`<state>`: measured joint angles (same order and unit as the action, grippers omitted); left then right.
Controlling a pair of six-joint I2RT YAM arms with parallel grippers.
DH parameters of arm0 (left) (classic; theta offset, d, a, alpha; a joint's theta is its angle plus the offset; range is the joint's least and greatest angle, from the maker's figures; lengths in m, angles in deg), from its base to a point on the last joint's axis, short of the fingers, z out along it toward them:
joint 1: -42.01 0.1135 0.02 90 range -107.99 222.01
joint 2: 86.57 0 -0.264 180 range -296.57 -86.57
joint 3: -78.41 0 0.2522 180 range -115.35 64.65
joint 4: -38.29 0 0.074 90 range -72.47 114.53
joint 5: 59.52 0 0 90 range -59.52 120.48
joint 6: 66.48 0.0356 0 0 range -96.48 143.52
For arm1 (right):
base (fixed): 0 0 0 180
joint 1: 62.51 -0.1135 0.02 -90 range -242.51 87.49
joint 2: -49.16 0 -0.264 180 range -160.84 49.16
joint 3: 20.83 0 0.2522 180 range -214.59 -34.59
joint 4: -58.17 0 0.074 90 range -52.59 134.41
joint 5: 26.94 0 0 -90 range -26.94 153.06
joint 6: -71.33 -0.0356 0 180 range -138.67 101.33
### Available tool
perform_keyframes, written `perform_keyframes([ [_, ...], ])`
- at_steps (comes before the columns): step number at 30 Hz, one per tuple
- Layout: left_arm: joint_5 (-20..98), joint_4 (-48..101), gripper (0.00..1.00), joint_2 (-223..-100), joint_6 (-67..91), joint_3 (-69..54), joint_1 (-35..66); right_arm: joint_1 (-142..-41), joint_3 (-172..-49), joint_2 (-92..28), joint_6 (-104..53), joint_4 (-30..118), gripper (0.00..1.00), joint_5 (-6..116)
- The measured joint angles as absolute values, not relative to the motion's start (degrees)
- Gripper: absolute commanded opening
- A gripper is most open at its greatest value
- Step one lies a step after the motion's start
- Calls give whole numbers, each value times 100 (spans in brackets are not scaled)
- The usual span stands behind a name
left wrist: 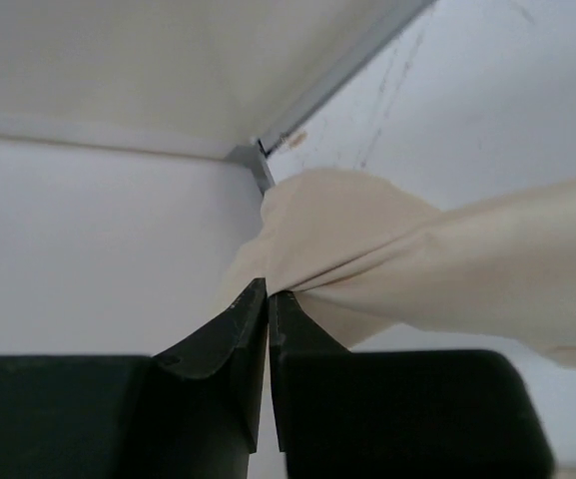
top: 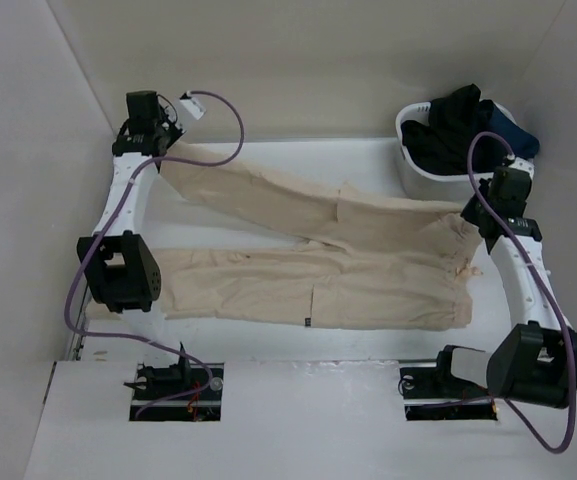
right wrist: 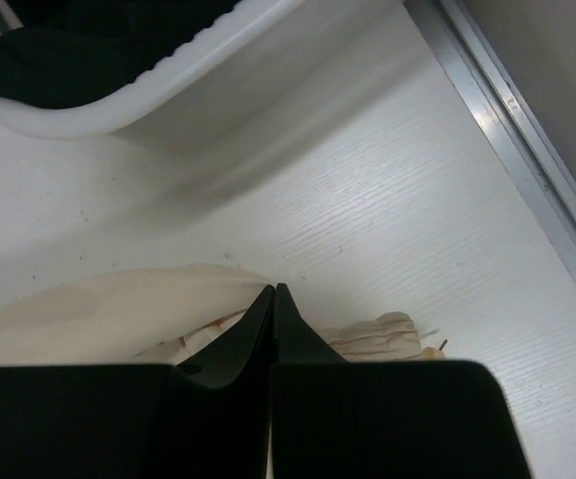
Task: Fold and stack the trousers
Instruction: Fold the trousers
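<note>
1. Left gripper (left wrist: 268, 291) clamped on a trousers (top: 318, 275) leg hem, stretching it toward the far-left corner.
2. Right gripper (right wrist: 273, 291) closed, probably pinching the waistband as an anchor.
3. Trousers are partly lifted off the table (top: 268, 340), unfolded.

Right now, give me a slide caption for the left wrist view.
Left pincer clamped on a bunched leg end of the trousers, near the table corner.

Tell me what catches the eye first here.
The beige trousers are spread out, partly lifted off the table, legs splayed toward the left. The left gripper pinches a leg end at the far-left corner, and the right gripper holds the waistband. A white basket of dark clothes sits far right.
</note>
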<state>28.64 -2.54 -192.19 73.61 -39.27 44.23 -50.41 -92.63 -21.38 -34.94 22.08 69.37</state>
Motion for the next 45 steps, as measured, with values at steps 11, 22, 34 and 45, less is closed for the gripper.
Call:
perform_keyframes([
  [11,2809,-471,0,-19233,8080,-2788,4879,-5767,-9079,-1876,-3446,2127,0,7258],
  [22,2938,-486,0,-16806,8379,-884,6012,-6322,-7882,572,-4498,846,0,7512],
  [34,2960,-814,0,-14957,8639,1500,7010,-7564,-7633,1267,-5953,-977,1,7988],
  [45,2556,-1212,27,-14387,9112,2493,6930,-8965,-7772,1564,-7136,-2467,70,8163],
])
